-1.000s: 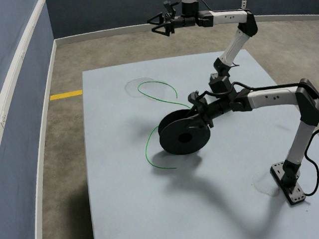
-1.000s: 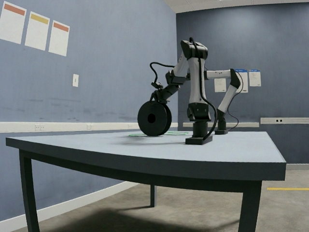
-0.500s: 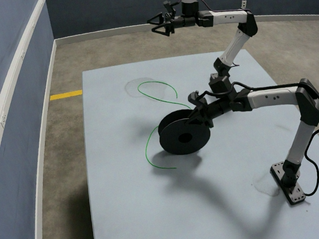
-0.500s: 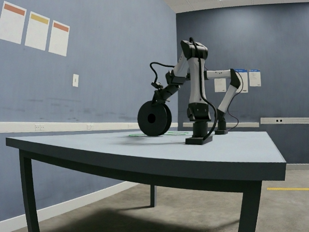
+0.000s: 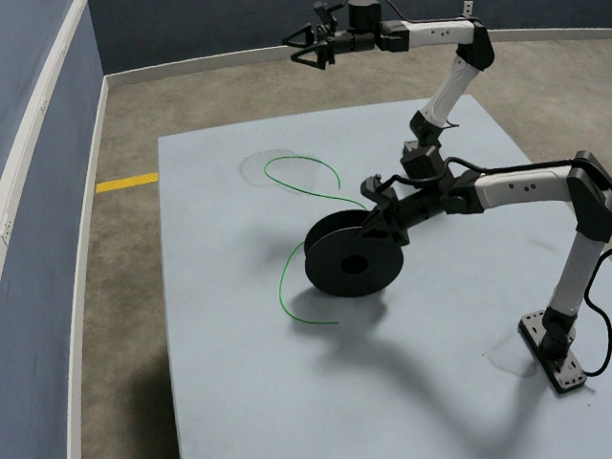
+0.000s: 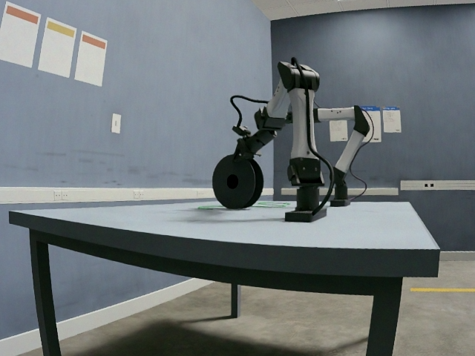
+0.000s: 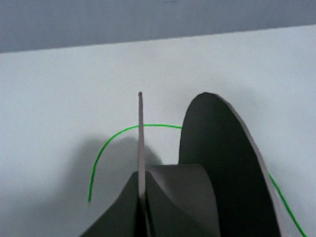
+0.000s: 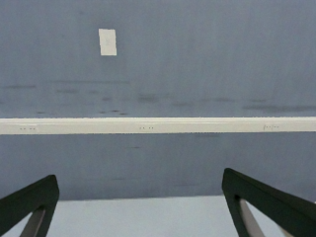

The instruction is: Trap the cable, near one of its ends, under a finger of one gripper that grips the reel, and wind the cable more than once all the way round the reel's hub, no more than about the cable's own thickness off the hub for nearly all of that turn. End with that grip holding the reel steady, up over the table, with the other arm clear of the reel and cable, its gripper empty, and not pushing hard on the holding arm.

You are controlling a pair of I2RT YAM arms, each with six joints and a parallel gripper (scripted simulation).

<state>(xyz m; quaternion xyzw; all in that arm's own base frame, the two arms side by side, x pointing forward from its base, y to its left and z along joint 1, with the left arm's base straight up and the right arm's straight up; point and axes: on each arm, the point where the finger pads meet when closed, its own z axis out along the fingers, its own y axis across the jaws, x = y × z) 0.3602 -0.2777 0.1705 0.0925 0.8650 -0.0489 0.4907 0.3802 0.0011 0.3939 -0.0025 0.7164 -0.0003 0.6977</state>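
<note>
One black reel (image 5: 326,278) (image 6: 220,189) (image 7: 239,158) stood upright at the table (image 5: 222,375) (image 6: 230,254) (image 7: 44,109) (image 8: 138,217), its near flange pinched in the left gripper (image 5: 362,232) (image 6: 236,159) (image 7: 141,181); whether it touched down I couldn't tell. The right gripper (image 5: 287,50) (image 8: 143,180) gaped wide, well apart. Both ends of the green cable (image 5: 280,286) (image 6: 207,207) (image 7: 106,145) lay loose, so turning the reel then might simply have dragged it, with no finger trapping it.

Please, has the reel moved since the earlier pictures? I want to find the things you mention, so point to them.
No, I see no movement: in the top view, the reel (image 5: 355,285) (image 6: 234,196) (image 7: 222,158) keeps its place relative to the left arm's base plate (image 5: 573,382) (image 6: 292,216).
</note>
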